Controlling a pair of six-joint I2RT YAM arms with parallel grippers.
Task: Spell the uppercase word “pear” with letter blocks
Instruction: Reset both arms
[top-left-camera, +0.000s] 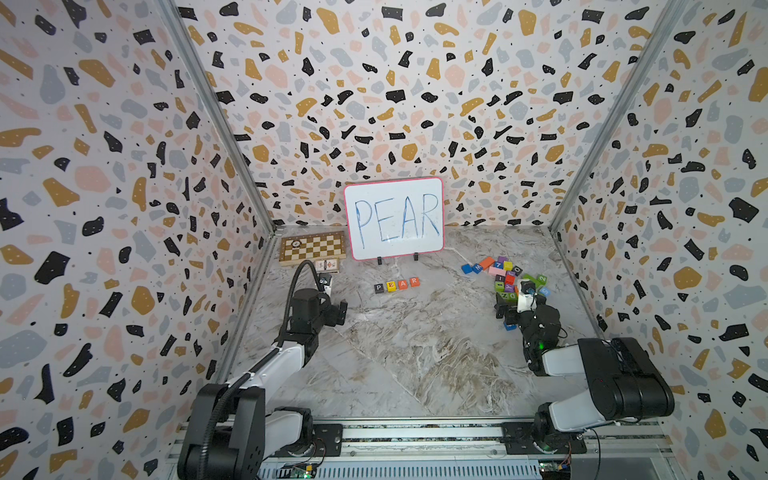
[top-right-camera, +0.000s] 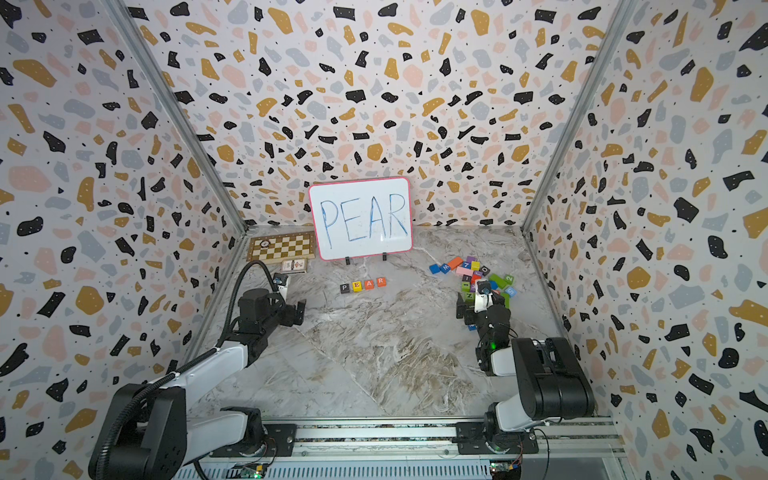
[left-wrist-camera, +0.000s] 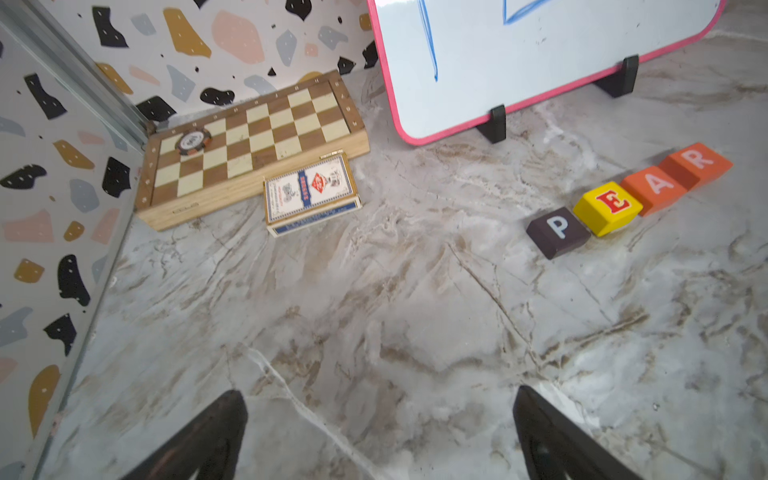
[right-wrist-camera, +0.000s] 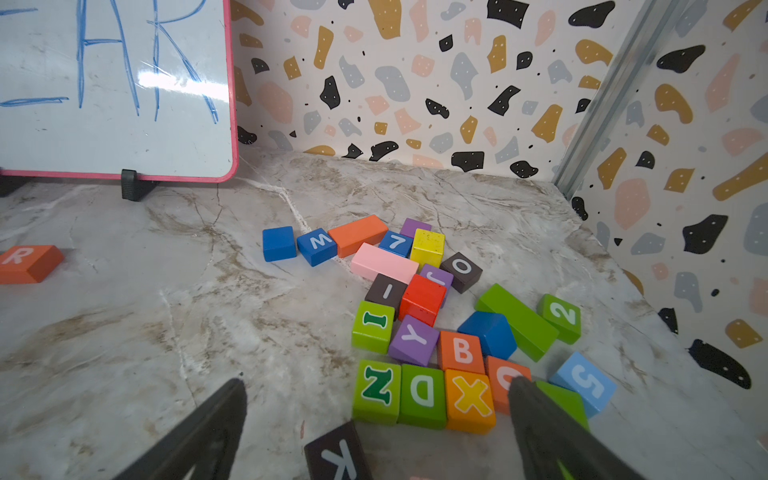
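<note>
Four letter blocks lie in a row on the marble table in front of the whiteboard, in both top views: black P (top-left-camera: 378, 287), yellow E (top-left-camera: 391, 286), orange A (top-left-camera: 402, 284), orange-red R (top-left-camera: 414, 282). The left wrist view shows the same row, P (left-wrist-camera: 558, 232), E (left-wrist-camera: 609, 206), A (left-wrist-camera: 656, 187), R (left-wrist-camera: 700, 164), reading PEAR. My left gripper (left-wrist-camera: 378, 395) is open and empty over bare table, left of the row. My right gripper (right-wrist-camera: 378, 382) is open and empty, low over the near edge of the loose block pile. The R block (right-wrist-camera: 27, 262) shows far to its side.
A pile of other coloured blocks (top-left-camera: 507, 274) fills the back right. The pink-framed whiteboard (top-left-camera: 394, 218) stands at the back wall. A chessboard (top-left-camera: 311, 247) with a chip and a card box (top-left-camera: 328, 264) lie at the back left. A black K block (right-wrist-camera: 336, 455) lies under the right gripper.
</note>
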